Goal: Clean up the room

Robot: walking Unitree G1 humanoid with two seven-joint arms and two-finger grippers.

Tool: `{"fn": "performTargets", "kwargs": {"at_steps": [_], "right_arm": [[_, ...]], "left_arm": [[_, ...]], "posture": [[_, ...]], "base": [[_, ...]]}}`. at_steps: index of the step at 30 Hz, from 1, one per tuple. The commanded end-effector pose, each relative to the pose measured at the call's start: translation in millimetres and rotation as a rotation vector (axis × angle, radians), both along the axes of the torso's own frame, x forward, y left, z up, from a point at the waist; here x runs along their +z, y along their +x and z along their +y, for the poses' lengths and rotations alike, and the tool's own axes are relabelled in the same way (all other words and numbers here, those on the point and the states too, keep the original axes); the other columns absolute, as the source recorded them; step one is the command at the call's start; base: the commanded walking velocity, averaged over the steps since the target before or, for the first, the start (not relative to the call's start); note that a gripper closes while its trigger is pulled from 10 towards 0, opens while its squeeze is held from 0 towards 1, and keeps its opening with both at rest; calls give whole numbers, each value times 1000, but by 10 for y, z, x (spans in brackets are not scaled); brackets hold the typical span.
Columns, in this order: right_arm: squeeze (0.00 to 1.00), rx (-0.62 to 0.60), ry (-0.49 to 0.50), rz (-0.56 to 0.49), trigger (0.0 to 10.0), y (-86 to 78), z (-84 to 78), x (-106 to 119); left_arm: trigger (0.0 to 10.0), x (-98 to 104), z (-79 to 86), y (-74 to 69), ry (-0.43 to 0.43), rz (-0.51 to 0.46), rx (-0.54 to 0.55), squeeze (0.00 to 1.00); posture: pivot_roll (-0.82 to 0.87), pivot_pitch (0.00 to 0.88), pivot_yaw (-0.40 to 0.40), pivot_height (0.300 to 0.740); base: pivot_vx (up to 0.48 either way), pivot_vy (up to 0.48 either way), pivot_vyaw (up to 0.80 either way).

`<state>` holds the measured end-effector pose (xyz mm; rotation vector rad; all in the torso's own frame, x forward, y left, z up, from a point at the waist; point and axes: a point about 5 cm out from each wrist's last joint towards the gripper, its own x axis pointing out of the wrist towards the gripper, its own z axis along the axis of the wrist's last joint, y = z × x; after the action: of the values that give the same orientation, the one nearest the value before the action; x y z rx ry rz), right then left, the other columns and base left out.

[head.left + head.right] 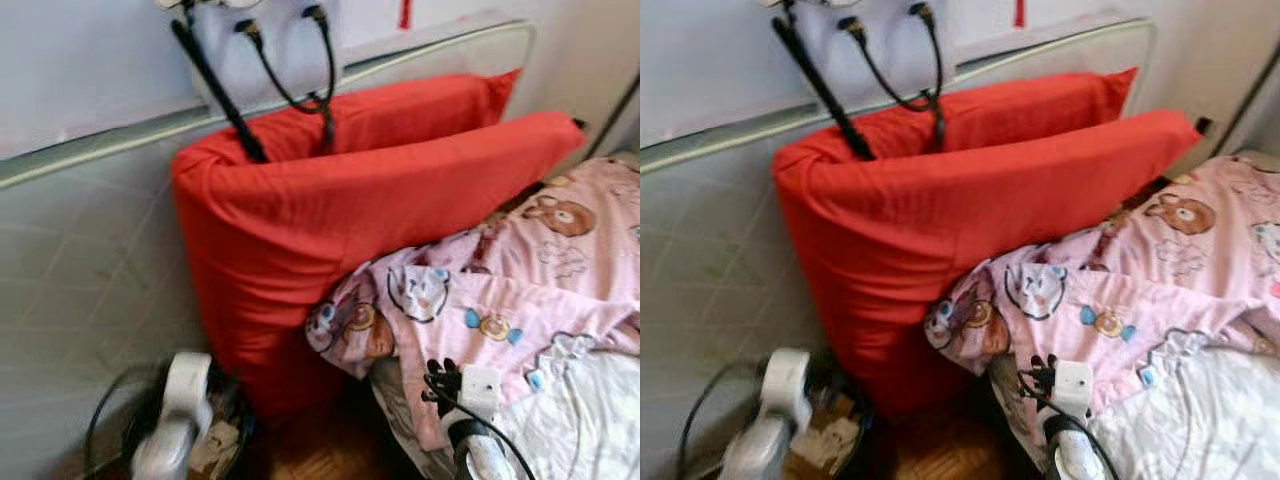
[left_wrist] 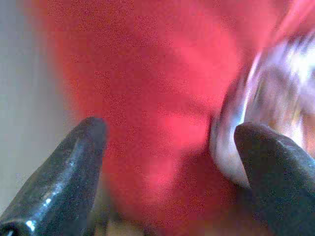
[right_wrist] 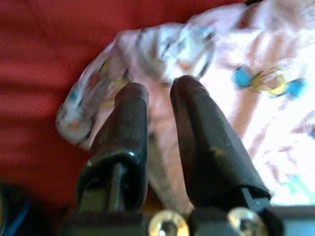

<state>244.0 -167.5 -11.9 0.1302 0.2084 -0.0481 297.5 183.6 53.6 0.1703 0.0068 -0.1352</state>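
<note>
Both silver arms rise from the lower edge of the head views; the left gripper (image 2: 170,147) sits low beside the wall, its two black fingers (image 2: 69,172) spread wide apart with nothing between them, facing the red cushion (image 1: 330,230); the right gripper (image 3: 160,98) lies over the corner of the pink blanket (image 1: 500,300), its fingers (image 3: 197,142) drawn nearly together with a narrow gap, and no fold of cloth can be seen caught between them; that blanket, printed with bears and sweets, is spread over the bed on the robot's right, and its bunched corner touches the lower front of the red cushion; the cushion stands upright on the wooden floor (image 1: 320,450), leaning back against a pale quilted mattress stood on its side, and is folded double; black cables (image 1: 290,70) hang down the wall and drop into the fold of the cushion; a white sheet (image 1: 580,420) lies beside the blanket at the near right.
</note>
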Motion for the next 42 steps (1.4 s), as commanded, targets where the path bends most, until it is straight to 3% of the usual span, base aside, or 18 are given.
{"fn": "performTargets", "kwargs": {"at_steps": [1, 4, 9, 13, 14, 16, 20, 27, 28, 29, 30, 31, 42], "right_arm": [[0, -39, -9, -25, 10000, -16, -96, 33], [0, 23, -51, -40, 10000, 12, -77, 72], [0, 21, -73, -73, 10000, 86, -126, 159], [0, 29, -78, -82, 10000, 87, -137, 181], [0, 87, -109, -81, 10000, 75, -90, 181], [0, 87, -143, -101, 10000, 71, -98, 209], [0, 69, -124, -92, 10000, 130, -76, 244], [0, 22, -103, -81, 10000, 107, -46, 226], [0, -1, -66, -105, 10000, 86, -32, 236], [643, -9, -61, -102, 10000, 78, -21, 229], [643, -13, -60, -97, 10000, 74, -13, 223], [1000, 0, -49, -93, 10000, 73, 16, 218], [1000, 4, -42, -93, 10000, 48, 59, 217]], "left_arm": [[10000, -131, -29, -101, -18, 51, 18, 0], [10000, -94, -53, -120, -77, -12, 44, 0], [10000, -90, -5, -236, -90, -66, 91, 0], [10000, -73, 42, -324, -106, -68, 125, 0], [10000, -51, 30, -344, -119, -58, 122, 0], [10000, -46, 33, -349, -118, -53, 120, 0], [10000, -2, 63, -307, -118, -64, 112, 0], [10000, 36, 13, -335, -128, -62, 113, 0], [10000, 35, -11, -344, -134, -52, 109, 0], [10000, 26, -13, -347, -135, -41, 108, 0], [10000, 18, -14, -350, -135, -33, 108, 0], [10000, 8, -9, -346, -142, -24, 109, 0], [10000, 58, 16, -298, -143, -14, 105, 0]], "posture": [[2, 88, -9, 740], [2, 91, -31, 740], [-10, 92, -48, 740], [-14, 94, -51, 740], [-5, 99, -55, 740], [6, 105, -56, 740], [-1, 117, -52, 735], [11, 130, -40, 705], [13, 128, -41, 705], [9, 127, -36, 705], [7, 125, -35, 705], [8, 125, -33, 705], [3, 117, -24, 705]], "base": [[0, 0, 0], [0, 0, 0], [0, 0, 0], [0, 0, 0], [0, 0, 0], [0, 0, 0], [0, 0, 0], [0, 0, 0], [0, 0, 0], [0, 0, 0], [0, 0, 0], [0, 0, 0], [0, 0, 0]]}}
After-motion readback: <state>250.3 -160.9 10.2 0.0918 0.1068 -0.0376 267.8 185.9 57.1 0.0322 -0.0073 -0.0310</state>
